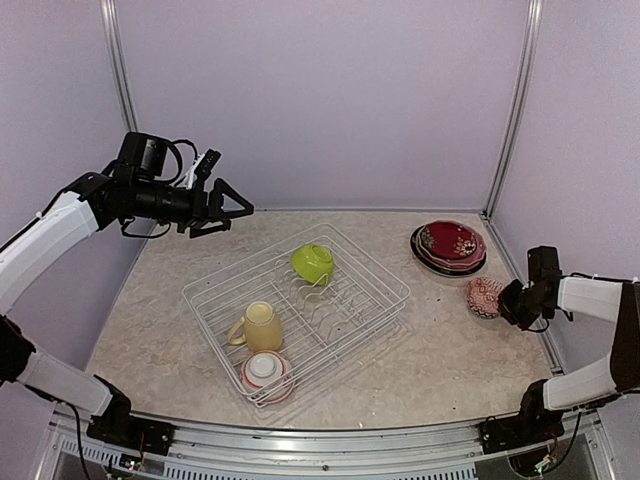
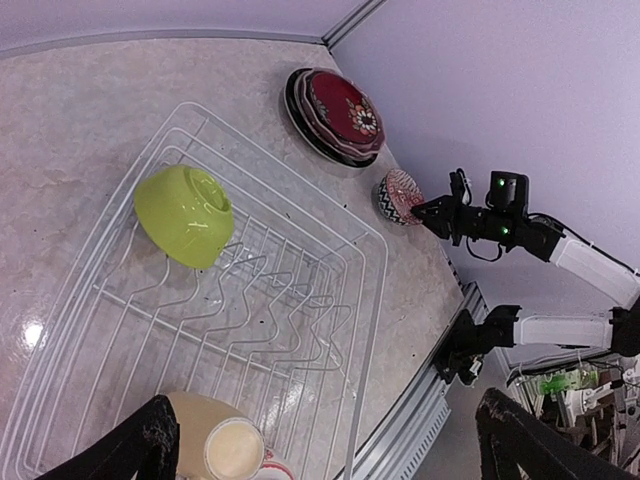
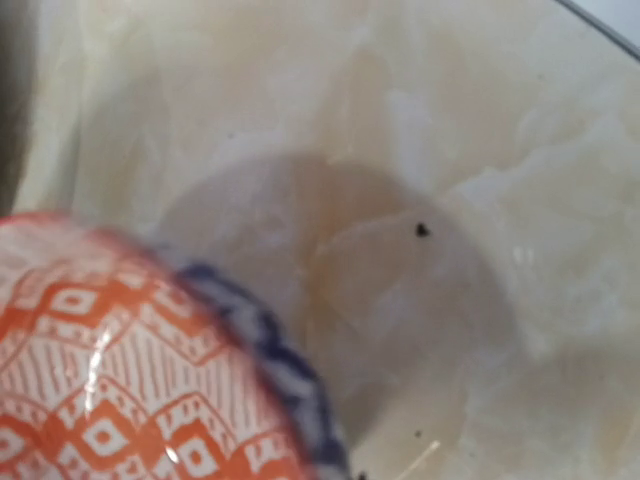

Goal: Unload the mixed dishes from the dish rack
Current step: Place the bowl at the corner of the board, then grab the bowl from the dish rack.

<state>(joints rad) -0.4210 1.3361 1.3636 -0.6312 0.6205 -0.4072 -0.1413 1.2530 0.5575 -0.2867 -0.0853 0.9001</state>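
Now in the rack: a green bowl (image 1: 313, 263), a yellow mug (image 1: 260, 327) and a red-and-white bowl (image 1: 266, 372).
Dish rack (image 1: 330, 310): white wire, mid-worktop, set askew to the worktop's edges.
Green bowl: far end of the rack, tipped on its side among the tines.
Yellow mug: near half of the rack, handle toward the rack's left side.
Red-and-white bowl: near corner of the rack, just beside the mug.
Plates (image 1: 448, 247): stacked outside the rack at the far right of the worktop, a dark red one on top; close to the back corner.
Patterned bowl (image 1: 485, 297): red-and-white pattern with a blue rim, outside the rack, near the right edge of the worktop, in front of the plates.
Right gripper (image 1: 507, 300): low at the right edge, jaws nearly shut but opening at the patterned bowl's rim; the wrist view shows the bowl's shadow on the worktop under it.
Left gripper (image 1: 228, 215): raised high over the far left corner, jaws released and spread wide, grasping nothing.
Worktop (image 1: 160, 320): pale marbled surface, bare strips to the left of the rack, in front of it, and between rack and plates.
Walls (image 1: 320, 100): plain lilac panels closing the back, left and right sides.
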